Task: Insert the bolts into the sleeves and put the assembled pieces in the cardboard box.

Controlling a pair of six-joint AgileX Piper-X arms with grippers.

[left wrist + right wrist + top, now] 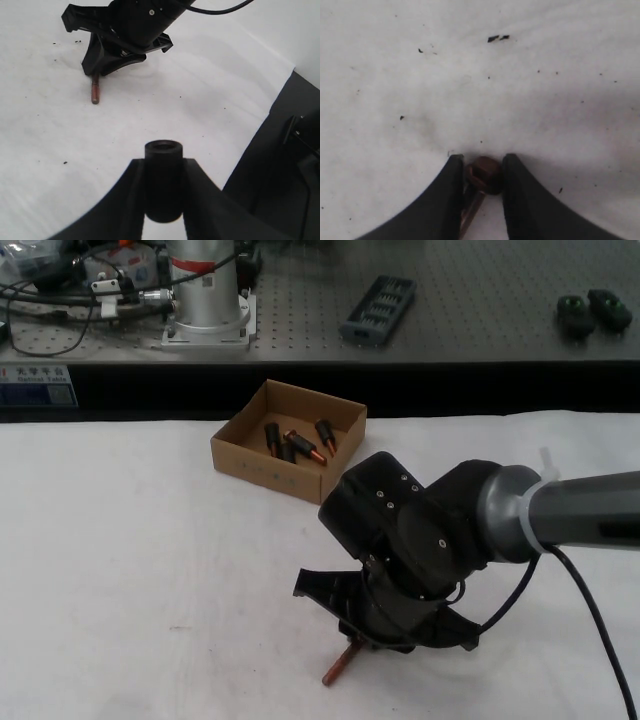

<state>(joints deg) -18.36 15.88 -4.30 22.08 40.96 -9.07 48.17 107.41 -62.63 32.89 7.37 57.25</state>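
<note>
A copper bolt (pixel 337 664) lies on the white cloth near the front edge, its head between the fingers of my right gripper (pixel 366 640), which points down and is closing on it. The right wrist view shows the bolt's head (pixel 484 175) between the two fingers of the right gripper (pixel 482 159). My left gripper (pixel 164 162) is shut on a black sleeve (pixel 163 181), bore facing outward. Farther off in that view are the right gripper (pixel 102 65) and the bolt (pixel 95 93). The cardboard box (pixel 248 466) holds several assembled pieces (pixel 301 445).
The bench is covered by a white cloth (pixel 130 570). Behind it runs a perforated metal board with a metal post base (pixel 207 302), a black tray (pixel 378 308), cables, and two dark objects (pixel 592 312) at the far right.
</note>
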